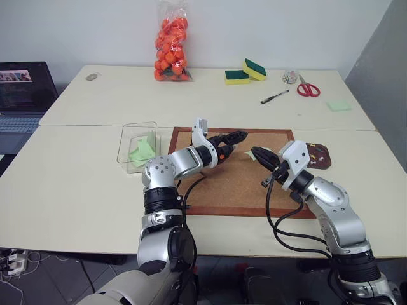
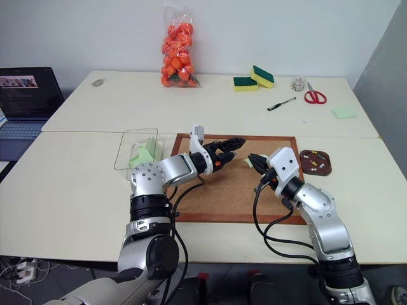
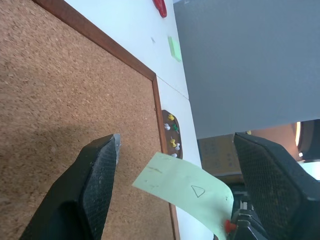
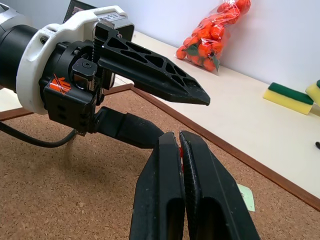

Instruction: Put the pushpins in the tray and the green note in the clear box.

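In the frame's centre, the right gripper (image 1: 255,152) is pinching the green note (image 3: 184,191) and a red pushpin (image 3: 229,226) in closed jaws, just beyond the left gripper's (image 1: 239,140) part-open jaws.

Green note (image 3: 186,192), pale, flat, small triangle drawn on it, hangs pinched with a red pushpin (image 3: 229,226) at my right gripper's (image 1: 257,153) tip. Beyond it, dark tray (image 1: 317,155) holds several pushpins. Clear box (image 1: 137,147) left of my left gripper (image 1: 236,138), green papers inside.
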Robot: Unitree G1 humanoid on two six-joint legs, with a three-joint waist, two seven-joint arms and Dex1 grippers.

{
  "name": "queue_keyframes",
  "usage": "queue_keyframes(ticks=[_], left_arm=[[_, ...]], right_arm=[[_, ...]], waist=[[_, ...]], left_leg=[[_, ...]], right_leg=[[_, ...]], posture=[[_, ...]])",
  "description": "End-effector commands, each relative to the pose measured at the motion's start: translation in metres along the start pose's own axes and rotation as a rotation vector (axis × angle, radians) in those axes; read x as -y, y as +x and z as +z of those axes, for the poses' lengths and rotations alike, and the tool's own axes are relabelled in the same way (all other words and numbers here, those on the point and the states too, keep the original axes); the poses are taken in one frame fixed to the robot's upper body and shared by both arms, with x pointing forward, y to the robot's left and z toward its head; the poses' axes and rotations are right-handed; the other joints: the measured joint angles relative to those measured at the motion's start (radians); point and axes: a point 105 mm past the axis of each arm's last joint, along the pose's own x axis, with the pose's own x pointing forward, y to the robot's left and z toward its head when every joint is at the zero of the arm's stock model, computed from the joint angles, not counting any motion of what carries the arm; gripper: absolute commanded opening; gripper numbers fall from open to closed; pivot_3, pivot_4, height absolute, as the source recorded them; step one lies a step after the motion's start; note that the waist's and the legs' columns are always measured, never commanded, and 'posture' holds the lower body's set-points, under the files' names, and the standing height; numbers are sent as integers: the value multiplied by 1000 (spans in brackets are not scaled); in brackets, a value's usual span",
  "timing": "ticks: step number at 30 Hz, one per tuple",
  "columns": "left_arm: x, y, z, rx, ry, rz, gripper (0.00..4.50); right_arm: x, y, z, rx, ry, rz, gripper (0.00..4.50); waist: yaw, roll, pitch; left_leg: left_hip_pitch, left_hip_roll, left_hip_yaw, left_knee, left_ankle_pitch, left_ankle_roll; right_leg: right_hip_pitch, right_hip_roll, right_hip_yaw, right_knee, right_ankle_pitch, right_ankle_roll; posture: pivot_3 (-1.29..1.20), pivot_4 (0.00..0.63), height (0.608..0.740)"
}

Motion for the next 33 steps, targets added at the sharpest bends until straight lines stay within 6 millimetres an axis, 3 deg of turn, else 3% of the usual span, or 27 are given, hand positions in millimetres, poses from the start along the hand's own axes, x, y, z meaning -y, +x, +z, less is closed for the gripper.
queue_keyframes(ticks=[1, 7, 13, 24, 33], left_arm=[[-3, -4, -2, -29, -2, 17, 3801], [-11, -16, 1, -48, -50, 30, 3801], [-3, -15, -1, -47, -128, -23, 4457], [4, -11, -27, -123, -217, -50, 4457], [8, 6, -30, -102, -258, -37, 4457]], right_arm=[[0, -1, 17, 59, -41, 4, 0], [1, 0, 17, 58, -41, -2, 0], [2, 1, 16, 58, -41, -5, 0], [5, 3, 18, 64, -39, -7, 0], [2, 4, 23, 77, -40, 12, 0]], waist=[[0, 0, 0], [0, 0, 0], [0, 0, 0], [3, 0, 0], [3, 0, 0]], left_leg=[[0, 0, 0, 0, 0, 0], [0, 0, 0, 0, 0, 0], [0, 0, 0, 0, 0, 0], [0, -1, 0, 0, 0, 0], [0, -1, 0, 0, 0, -1]], right_leg=[[0, 0, 0, 0, 0, 0], [0, 0, 0, 0, 0, 0], [0, 0, 0, 0, 0, 0], [1, -1, 0, 0, 0, 0], [1, -1, 0, 0, 0, 0]], posture=[[0, 150, 740], [0, 150, 740], [0, 150, 740], [0, 150, 740], [0, 150, 740]])
